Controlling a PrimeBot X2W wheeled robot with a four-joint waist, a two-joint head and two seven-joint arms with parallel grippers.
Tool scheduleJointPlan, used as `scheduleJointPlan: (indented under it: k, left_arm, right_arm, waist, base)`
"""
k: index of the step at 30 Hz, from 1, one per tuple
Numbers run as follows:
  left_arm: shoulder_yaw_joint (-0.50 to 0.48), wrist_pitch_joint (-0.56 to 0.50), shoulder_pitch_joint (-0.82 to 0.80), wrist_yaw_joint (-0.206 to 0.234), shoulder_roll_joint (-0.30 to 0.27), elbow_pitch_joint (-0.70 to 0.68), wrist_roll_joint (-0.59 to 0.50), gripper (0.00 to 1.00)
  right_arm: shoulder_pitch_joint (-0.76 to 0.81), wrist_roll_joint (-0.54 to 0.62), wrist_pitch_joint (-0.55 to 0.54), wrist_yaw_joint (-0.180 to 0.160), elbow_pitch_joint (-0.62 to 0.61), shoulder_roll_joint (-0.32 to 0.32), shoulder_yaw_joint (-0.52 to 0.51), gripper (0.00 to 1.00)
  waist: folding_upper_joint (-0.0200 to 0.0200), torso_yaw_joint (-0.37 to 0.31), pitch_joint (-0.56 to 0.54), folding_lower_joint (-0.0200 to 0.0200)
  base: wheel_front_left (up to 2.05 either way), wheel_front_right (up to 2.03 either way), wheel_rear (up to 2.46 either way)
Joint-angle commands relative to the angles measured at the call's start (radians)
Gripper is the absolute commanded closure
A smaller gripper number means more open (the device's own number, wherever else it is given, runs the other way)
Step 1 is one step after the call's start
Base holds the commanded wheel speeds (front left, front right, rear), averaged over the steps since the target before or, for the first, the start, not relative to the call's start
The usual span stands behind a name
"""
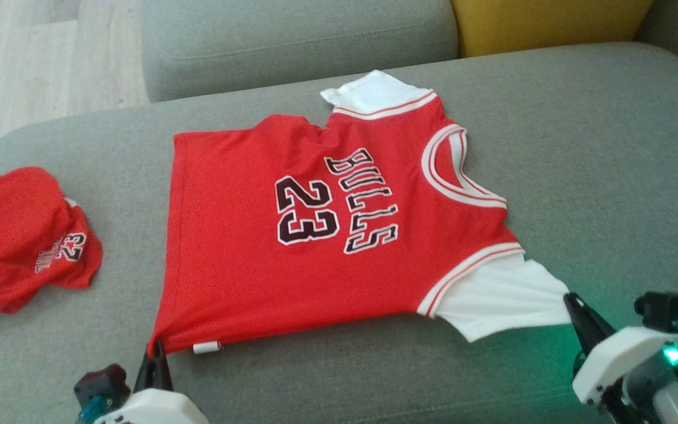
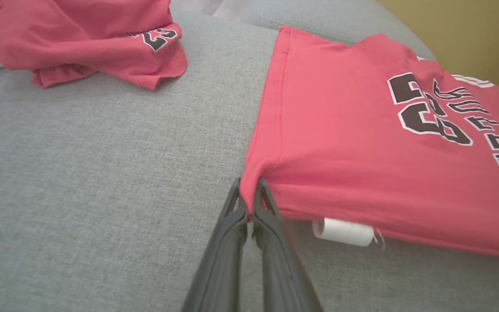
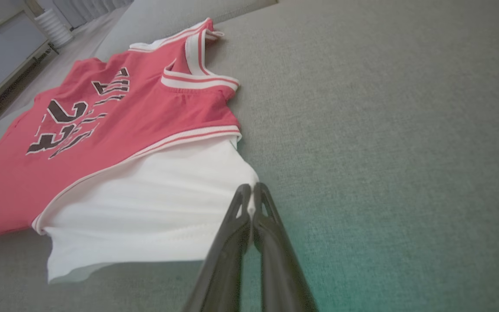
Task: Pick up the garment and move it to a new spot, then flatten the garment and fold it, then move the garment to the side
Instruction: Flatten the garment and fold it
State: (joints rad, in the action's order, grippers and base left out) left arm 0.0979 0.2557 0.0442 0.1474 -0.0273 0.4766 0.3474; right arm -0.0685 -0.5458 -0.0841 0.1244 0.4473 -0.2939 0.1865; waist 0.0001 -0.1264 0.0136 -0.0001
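Both grippers sit closest to us in the head view: left gripper (image 1: pixel 155 348) pinched shut on the lower hem corner of the garment (image 1: pixel 315 235), right gripper (image 1: pixel 570 300) pinched on the edge of its white sleeve. We see the garment, a red BULLS 23 jersey, spread flat, print up, on the grey sofa seat (image 1: pixel 610 176). A crumpled red piece (image 1: pixel 21 235) lies well apart on its left, a yellow cushion (image 1: pixel 551 23) behind. Left wrist view: fingers (image 2: pixel 223 251) closed with red fabric bunched between the tips, white tag (image 2: pixel 342 232) just beside them under the hem. Right wrist view: fingers closed at the sleeve edge, white cloth between the tips.
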Motion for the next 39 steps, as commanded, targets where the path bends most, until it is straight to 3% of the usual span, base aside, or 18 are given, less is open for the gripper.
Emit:
scheduleJointPlan:
  k: [1,9,14,27,34,35,36,37,39]
  left_arm:
    - [-0.035,0.006,-0.02,0.013,-0.023,-0.039,-0.01,1.0]
    - [-0.023,0.006,-0.065,0.006,-0.023,-0.137,-0.058,1.0]
    - [0.007,0.006,-0.16,-0.009,-0.023,-0.127,-0.087,1.0]
    - [0.094,0.006,-0.491,-0.034,-0.023,0.123,-0.136,1.0]
    - [0.1,0.006,-0.589,-0.053,-0.023,0.181,-0.164,1.0]
    - [0.1,0.006,-0.596,-0.052,-0.023,0.185,-0.165,0.77]
    - [0.099,0.006,-0.6,-0.049,-0.023,0.19,-0.165,0.33]
    - [0.097,0.006,-0.6,-0.044,-0.023,0.194,-0.161,0.0]
    - [0.096,0.006,-0.59,-0.038,-0.023,0.198,-0.148,0.0]
  right_arm:
    - [-0.01,-0.001,-0.012,0.006,-0.05,-0.038,-0.008,1.0]
    - [-0.031,0.046,-0.023,0.006,-0.187,0.009,-0.087,1.0]
    - [-0.112,0.099,-0.01,0.006,-0.197,0.037,-0.111,1.0]
    - [-0.409,0.265,0.042,0.006,-0.02,0.114,-0.137,1.0]
    - [-0.498,0.311,0.092,0.006,0.109,0.126,-0.181,1.0]
    - [-0.505,0.314,0.101,0.006,0.127,0.13,-0.188,1.0]
    - [-0.512,0.319,0.113,0.006,0.144,0.134,-0.198,0.72]
    - [-0.517,0.325,0.125,0.006,0.16,0.139,-0.203,0.0]
    - [-0.523,0.328,0.168,0.006,0.176,0.15,-0.202,0.0]
  waist:
    - [-0.0001,0.007,-0.005,0.0001]
    - [-0.0001,0.037,0.028,0.0001]
    - [-0.0001,0.063,0.073,0.0001]
    - [-0.0001,0.104,0.23,0.0001]
    - [-0.0001,0.117,0.29,0.0001]
    - [-0.0001,0.118,0.293,0.0001]
    - [-0.0001,0.118,0.296,0.0001]
    - [-0.0001,0.117,0.298,0.0001]
    - [-0.0001,0.116,0.299,0.0001]
  base:
    - [0.0,0.0,0.0]
    - [0.0,0.0,0.0]
    - [0.0,0.0,0.0]
    - [0.0,0.0,0.0]
    - [0.0,0.0,0.0]
    - [0.0,0.0,0.0]
    - [0.0,0.0,0.0]
    - [0.0,0.0,0.0]
    - [0.0,0.0,0.0]
